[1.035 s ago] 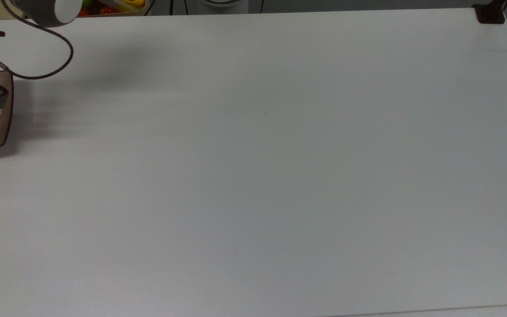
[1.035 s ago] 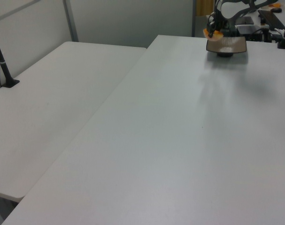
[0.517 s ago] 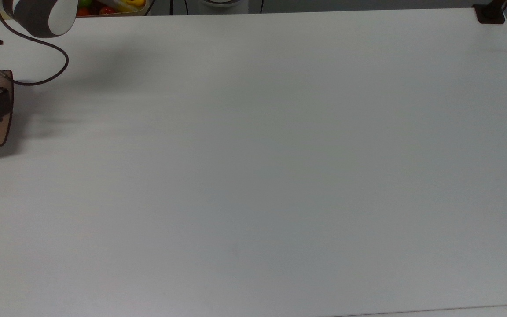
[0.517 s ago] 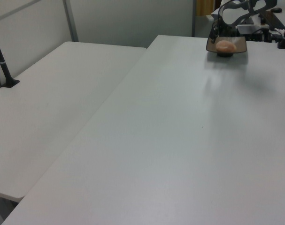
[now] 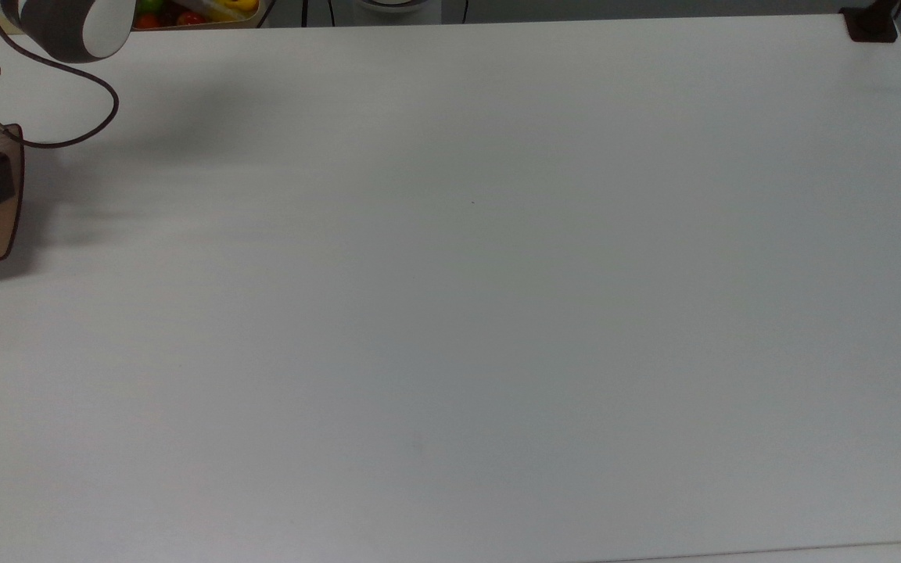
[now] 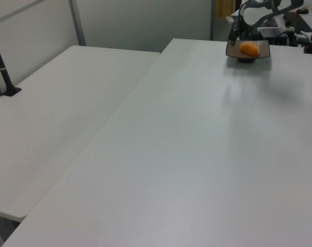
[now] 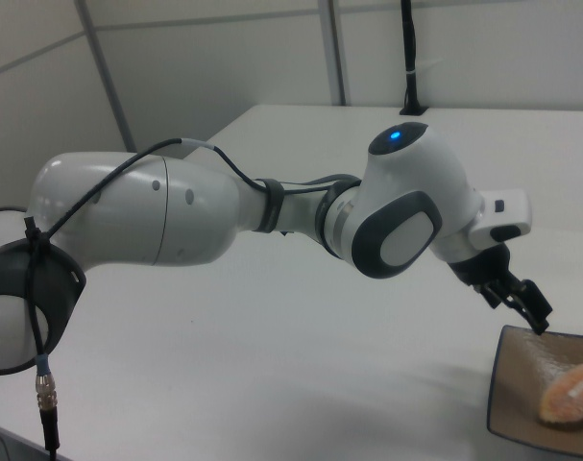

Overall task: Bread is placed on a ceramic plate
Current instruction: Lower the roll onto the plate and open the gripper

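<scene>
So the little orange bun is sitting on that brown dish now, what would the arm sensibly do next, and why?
Probably lift the end effector up and away. The small orange bread bun already lies on the brown-taupe squarish ceramic plate, apart from the end effector, which hangs at the plate's edge, so nothing seems left but to retreat.

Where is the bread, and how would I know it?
Find the big white table, then the brown plate at its far end in the left view, under the robot's gripper. The bread is the small orange oval lying on that plate.

white table | second white table beside it | bin of coloured items past far edge
</scene>
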{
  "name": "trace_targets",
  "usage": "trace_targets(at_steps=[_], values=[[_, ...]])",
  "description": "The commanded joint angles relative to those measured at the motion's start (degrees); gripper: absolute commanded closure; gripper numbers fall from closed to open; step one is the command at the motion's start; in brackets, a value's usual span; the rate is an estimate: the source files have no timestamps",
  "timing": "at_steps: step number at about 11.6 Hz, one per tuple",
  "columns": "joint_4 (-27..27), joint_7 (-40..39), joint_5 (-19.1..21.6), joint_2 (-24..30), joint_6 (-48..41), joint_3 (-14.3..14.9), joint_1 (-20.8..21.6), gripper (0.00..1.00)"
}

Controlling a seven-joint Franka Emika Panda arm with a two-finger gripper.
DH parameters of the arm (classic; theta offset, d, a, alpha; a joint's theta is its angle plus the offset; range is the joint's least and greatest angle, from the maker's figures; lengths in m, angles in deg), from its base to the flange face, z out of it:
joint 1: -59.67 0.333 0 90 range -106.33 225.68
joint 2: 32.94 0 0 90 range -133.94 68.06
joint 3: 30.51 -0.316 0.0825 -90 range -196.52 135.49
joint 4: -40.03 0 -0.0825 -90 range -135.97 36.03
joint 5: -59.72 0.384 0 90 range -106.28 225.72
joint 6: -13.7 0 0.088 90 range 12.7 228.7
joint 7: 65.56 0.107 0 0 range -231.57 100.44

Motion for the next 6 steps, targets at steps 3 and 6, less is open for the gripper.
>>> trace_targets(at_steps=[3, 6], values=[[-0.1, -1.1, 0.2, 6.9, -8.7, -0.3, 1.1, 0.01], [0.0, -9.6, 0.2, 12.7, -27.0, -2.7, 1.2, 0.00]])
